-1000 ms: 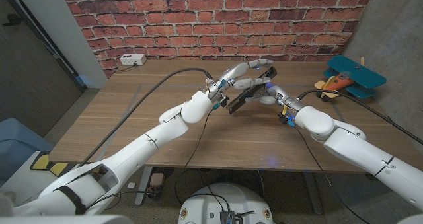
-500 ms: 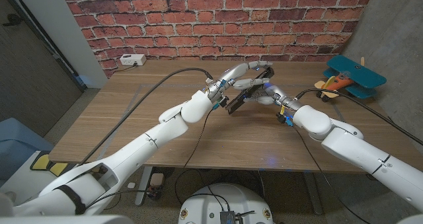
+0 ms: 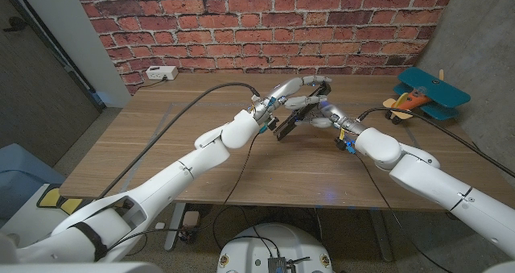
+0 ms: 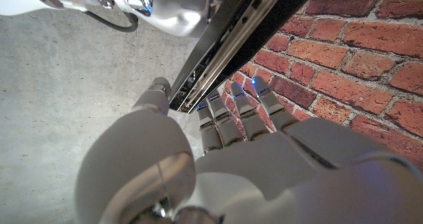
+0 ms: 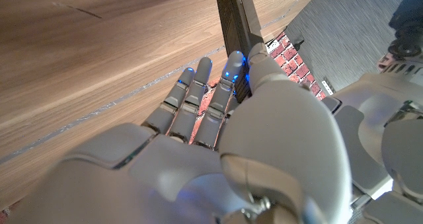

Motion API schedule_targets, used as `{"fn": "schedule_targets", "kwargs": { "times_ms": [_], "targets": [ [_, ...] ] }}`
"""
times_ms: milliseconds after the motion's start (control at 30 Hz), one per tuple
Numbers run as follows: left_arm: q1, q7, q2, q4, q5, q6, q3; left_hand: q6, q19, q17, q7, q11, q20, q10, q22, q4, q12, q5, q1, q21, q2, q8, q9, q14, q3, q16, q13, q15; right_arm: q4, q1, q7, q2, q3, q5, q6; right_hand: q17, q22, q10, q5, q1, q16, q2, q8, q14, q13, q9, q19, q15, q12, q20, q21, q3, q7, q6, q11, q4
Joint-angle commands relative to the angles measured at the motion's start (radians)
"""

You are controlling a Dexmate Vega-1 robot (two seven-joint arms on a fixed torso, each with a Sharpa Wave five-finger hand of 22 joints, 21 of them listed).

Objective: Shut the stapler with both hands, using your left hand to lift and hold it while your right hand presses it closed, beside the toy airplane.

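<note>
Black stapler (image 3: pixel 299 112) held aloft by right robot hand, left robot hand part open around it.

A wooden desk (image 3: pixel 201 156) is set against a red brick wall (image 3: pixel 257 23). A toy airplane (image 3: pixel 425 94) with blue wings is seen at its far right corner. A small white box (image 3: pixel 161 72) is placed at the far left edge, near the wall.

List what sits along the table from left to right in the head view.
White box → left hand reaching around the stapler → right hand holding the stapler → toy airplane.
</note>
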Motion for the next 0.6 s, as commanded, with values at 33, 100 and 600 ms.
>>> {"fn": "schedule_targets", "kwargs": {
  "times_ms": [33,100,600],
  "targets": [
    [-0.011,0.01,-0.011,0.03,-0.007,-0.017,0.004,0.025,0.024,0.002,-0.002,0.0,-0.02,0.017,0.004,-0.006,0.009,-0.006,0.024,-0.003,0.002,0.006,0.002,0.027,0.002,0.014,-0.001,-0.144,0.004,0.014,0.006,0.006,-0.013,-0.017,-0.007,0.004,0.001,0.013,0.004,0.026,-0.006,0.038,0.003,0.01,0.004,0.002,-0.002,-0.177,0.006,-0.024,0.006,0.03,-0.013,0.122,-0.015,0.028],
    [-0.011,0.012,-0.012,0.033,-0.006,-0.019,0.005,0.034,0.043,-0.003,0.008,0.005,-0.039,0.02,0.005,-0.007,0.01,-0.008,0.03,0.0,0.003,0.007,0.002,0.036,0.005,0.014,-0.001,-0.145,0.004,0.017,0.007,0.007,-0.014,-0.017,-0.011,0.004,0.001,0.014,0.004,0.026,-0.007,0.038,0.003,0.01,0.003,0.002,-0.003,-0.177,0.005,-0.024,0.007,0.03,-0.013,0.123,-0.014,0.028],
    [-0.01,0.032,-0.019,0.044,-0.003,-0.012,0.003,0.108,0.107,-0.013,0.003,0.0,-0.056,0.084,0.009,0.0,0.034,-0.011,0.108,0.006,0.079,0.02,0.003,0.082,0.05,0.025,0.001,-0.152,0.018,0.034,0.015,0.017,-0.025,-0.018,-0.021,0.007,0.0,0.015,0.004,0.024,-0.012,0.039,-0.001,0.014,0.005,0.003,-0.005,-0.177,0.005,-0.023,0.014,0.029,-0.012,0.124,-0.013,0.028]
  ]
}}
